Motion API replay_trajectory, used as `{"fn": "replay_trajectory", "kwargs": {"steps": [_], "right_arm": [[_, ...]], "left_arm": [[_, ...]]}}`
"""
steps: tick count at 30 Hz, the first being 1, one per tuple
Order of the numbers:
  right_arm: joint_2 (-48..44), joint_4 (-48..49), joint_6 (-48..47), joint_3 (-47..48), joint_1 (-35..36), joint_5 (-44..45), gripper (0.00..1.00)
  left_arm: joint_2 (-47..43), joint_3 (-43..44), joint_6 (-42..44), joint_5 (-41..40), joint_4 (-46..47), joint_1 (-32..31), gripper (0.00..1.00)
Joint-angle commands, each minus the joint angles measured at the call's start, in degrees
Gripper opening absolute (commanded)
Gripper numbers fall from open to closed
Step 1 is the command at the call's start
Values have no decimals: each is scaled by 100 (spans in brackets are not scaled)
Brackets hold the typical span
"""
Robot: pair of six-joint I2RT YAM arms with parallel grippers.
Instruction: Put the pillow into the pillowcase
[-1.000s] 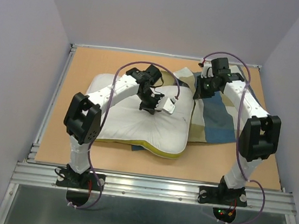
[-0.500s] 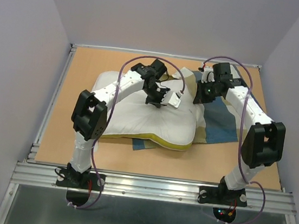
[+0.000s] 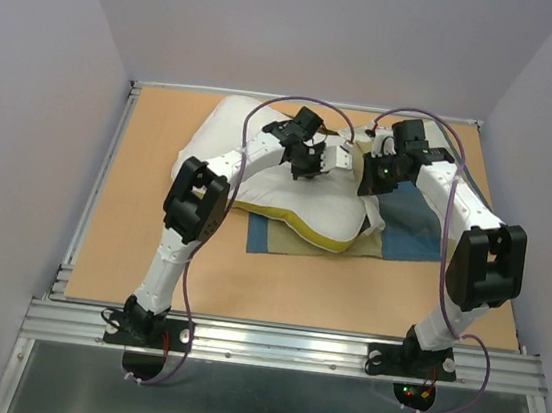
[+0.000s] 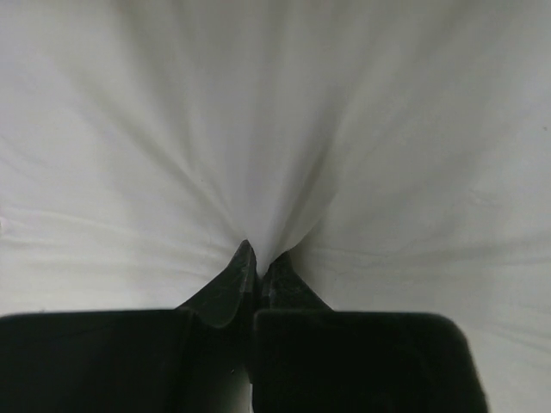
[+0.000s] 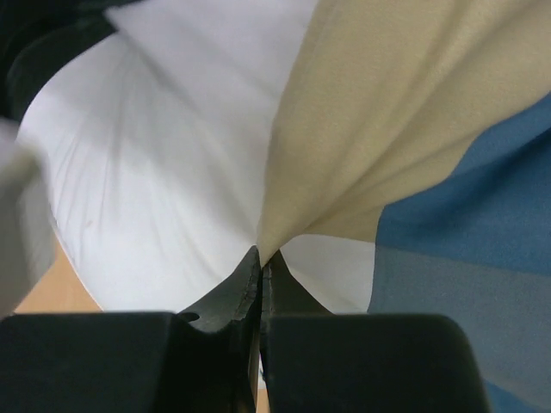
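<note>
The white pillow (image 3: 260,169) with its yellow-green edge (image 3: 323,237) lies across the middle of the table, its right end over the pillowcase (image 3: 409,228). My left gripper (image 3: 313,168) is shut on a pinch of the pillow's white fabric (image 4: 275,198), which fans out from the jaws. My right gripper (image 3: 372,181) is shut on the tan edge of the pillowcase (image 5: 344,120), lifted next to the pillow's right end (image 5: 155,172). Blue blocks of the pillowcase (image 5: 465,232) show to its right.
A corner of the pillowcase (image 3: 277,242) sticks out from under the pillow at the front. The bare wooden table (image 3: 141,240) has a raised metal rail (image 3: 97,185) on the left and grey walls around it.
My left gripper has carried the pillow toward the back right, against the pillowcase opening. The pillow's right end now overlaps the cover. My right gripper stayed near the cover's left edge.
</note>
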Motion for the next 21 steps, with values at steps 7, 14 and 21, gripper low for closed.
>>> {"fn": "replay_trajectory", "kwargs": {"steps": [7,14,21], "right_arm": [[-211,5,57,62,36,178,0],[123,6,172,474,36,135,1],[668,5,427,993,36,-94,0]], "left_arm": [[194,1218,-3628,3,1326,873,0],[-412,130,-4161,-155,2152,480,0],[-9,663,-4776,-1123,1846,109,9]]}}
